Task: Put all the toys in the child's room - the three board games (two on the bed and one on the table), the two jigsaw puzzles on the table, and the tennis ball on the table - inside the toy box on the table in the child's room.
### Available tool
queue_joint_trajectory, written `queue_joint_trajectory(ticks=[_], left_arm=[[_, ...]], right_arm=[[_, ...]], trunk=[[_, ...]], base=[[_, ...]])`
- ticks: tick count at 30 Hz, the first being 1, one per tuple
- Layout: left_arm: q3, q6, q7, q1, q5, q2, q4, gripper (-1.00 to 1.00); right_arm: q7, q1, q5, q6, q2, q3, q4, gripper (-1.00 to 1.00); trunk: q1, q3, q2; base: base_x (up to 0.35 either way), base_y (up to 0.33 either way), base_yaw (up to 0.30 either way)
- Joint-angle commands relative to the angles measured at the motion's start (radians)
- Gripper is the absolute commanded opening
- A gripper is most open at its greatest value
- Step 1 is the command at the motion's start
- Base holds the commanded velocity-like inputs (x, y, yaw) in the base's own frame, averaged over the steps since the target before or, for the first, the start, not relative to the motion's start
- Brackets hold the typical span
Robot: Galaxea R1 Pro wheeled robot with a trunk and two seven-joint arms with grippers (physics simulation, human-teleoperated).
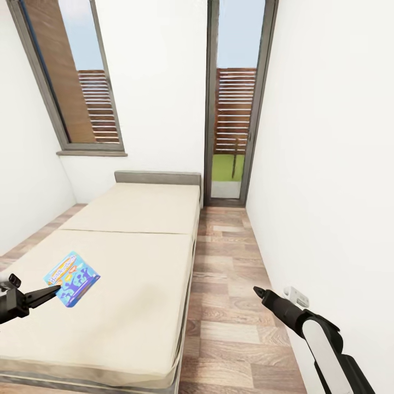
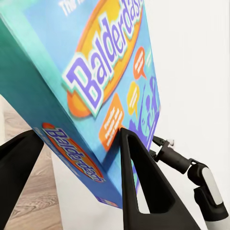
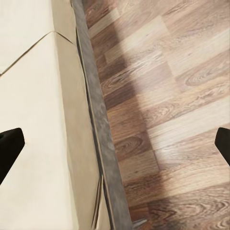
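A blue "Balderdash" board game (image 1: 72, 278) hangs tilted over the front left part of the bed (image 1: 137, 219). My left gripper (image 1: 53, 291) is shut on its lower edge. In the left wrist view the box (image 2: 96, 81) sits between the two black fingers (image 2: 139, 182), with the gripper (image 2: 76, 139) closed on its side. My right gripper (image 1: 258, 291) hovers low over the wood floor to the right of the bed. Its fingertips (image 3: 9, 148) stand far apart at the edges of the right wrist view, holding nothing, above the grey bed frame (image 3: 98, 124).
A cream mattress (image 3: 38, 96) covers the bed. A strip of wood floor (image 1: 230, 262) runs between the bed and the white right wall (image 1: 328, 164). A glass door (image 1: 232, 109) and a window (image 1: 76, 82) are at the far end.
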Motion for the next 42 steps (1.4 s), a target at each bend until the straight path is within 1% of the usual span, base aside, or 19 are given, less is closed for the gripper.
queue_joint_trajectory(ticks=[1,3,10,15,21,32,33,34,42], left_arm=[[0.000,0.011,-0.004,-0.001,-0.002,0.001,0.000,-1.00],[0.000,0.011,-0.004,-0.001,0.000,0.001,0.000,-1.00],[-0.001,0.010,-0.004,0.000,0.036,0.001,0.000,-1.00],[0.000,0.010,-0.004,0.000,0.043,0.002,0.002,-1.00],[0.000,0.011,-0.004,0.000,0.048,0.003,0.002,-1.00],[0.002,0.010,-0.004,0.000,0.049,0.003,0.002,-1.00],[0.002,0.010,-0.004,0.000,0.049,0.003,0.002,-1.00],[0.002,0.010,-0.004,0.000,0.049,0.002,0.002,-1.00],[0.002,0.010,-0.004,0.000,0.049,0.002,0.002,-1.00]], right_arm=[[-0.009,-0.001,-0.010,0.002,0.000,0.000,-0.001,1.00],[-0.009,-0.001,-0.010,0.002,0.000,0.000,-0.001,1.00],[-0.009,-0.001,-0.010,0.001,0.000,0.000,-0.001,1.00],[-0.009,-0.001,-0.010,0.001,0.000,0.000,-0.001,1.00],[-0.009,0.000,-0.010,0.001,0.000,0.000,0.000,1.00],[-0.009,0.000,-0.010,-0.001,0.000,-0.002,0.000,1.00],[-0.010,-0.001,-0.010,-0.005,0.000,-0.003,0.000,1.00],[-0.011,-0.001,-0.011,-0.033,0.000,-0.002,0.000,1.00],[-0.009,0.000,-0.012,-0.045,0.000,0.001,0.000,1.00]], trunk=[[-0.004,0.004,0.007],[-0.012,0.013,0.021],[-0.012,0.025,0.021],[-0.012,0.033,0.021],[-0.012,0.043,0.021],[-0.054,0.081,0.098],[-0.058,0.084,0.105],[-0.061,0.087,0.112],[-0.092,0.112,0.168]], base=[[0.000,0.000,0.032],[0.000,0.000,0.051],[0.000,0.000,0.075],[0.000,0.012,0.089],[0.000,0.151,0.110],[0.000,0.015,0.029],[0.000,0.000,0.000],[0.000,0.000,0.000],[0.000,0.000,0.000]])
